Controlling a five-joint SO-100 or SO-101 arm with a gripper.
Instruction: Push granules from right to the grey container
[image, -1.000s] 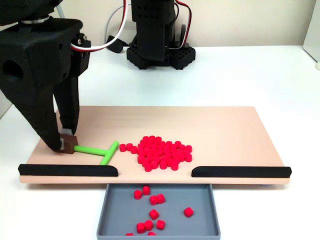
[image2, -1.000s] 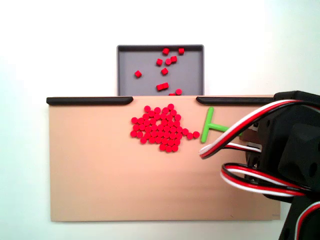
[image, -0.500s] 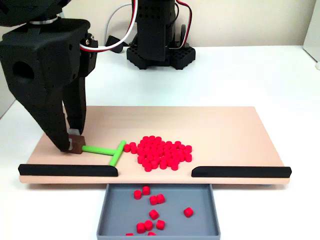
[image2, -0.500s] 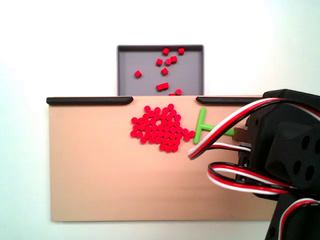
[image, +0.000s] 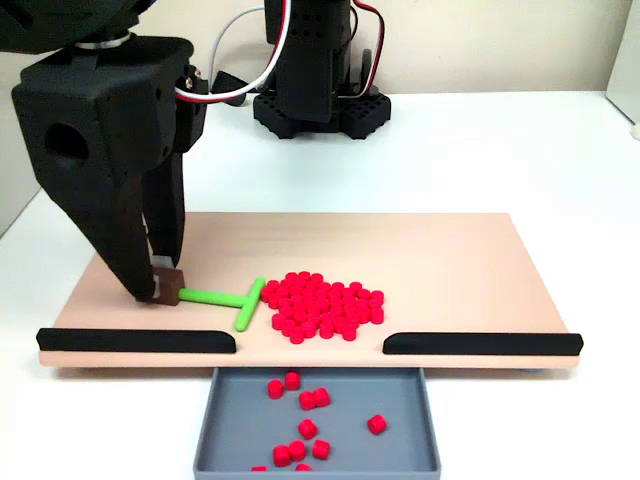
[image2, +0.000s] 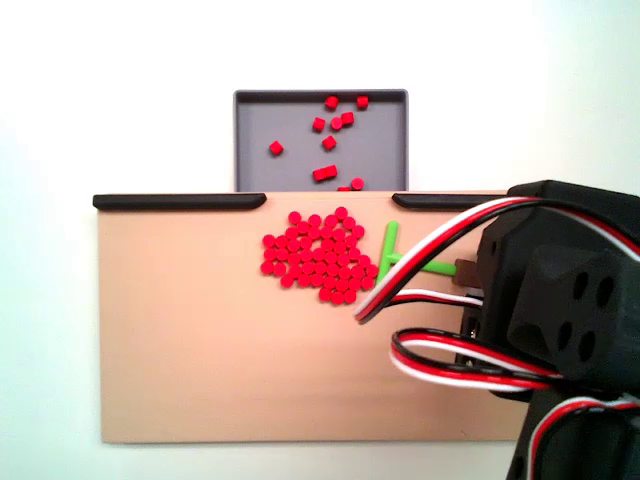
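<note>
Dozens of red granules (image: 322, 305) lie heaped mid-board in a fixed view, on a tan board (image: 470, 260). The black gripper (image: 160, 288) clenches the brown end of a green T-shaped pusher (image: 232, 298), whose crossbar touches the heap's left edge. Black strips (image: 482, 343) flank the gap above the grey container (image: 230, 412), which holds a few granules.

From above in a fixed view, wires (image2: 440, 296) cross the pusher's stem.

Arm, black, one gripper (image: 158, 288) (red-white-black wires looped at the wrist)
Fingers point down, tips closed on a green T-shaped tool's (image: 228, 298) brown handle.
</note>
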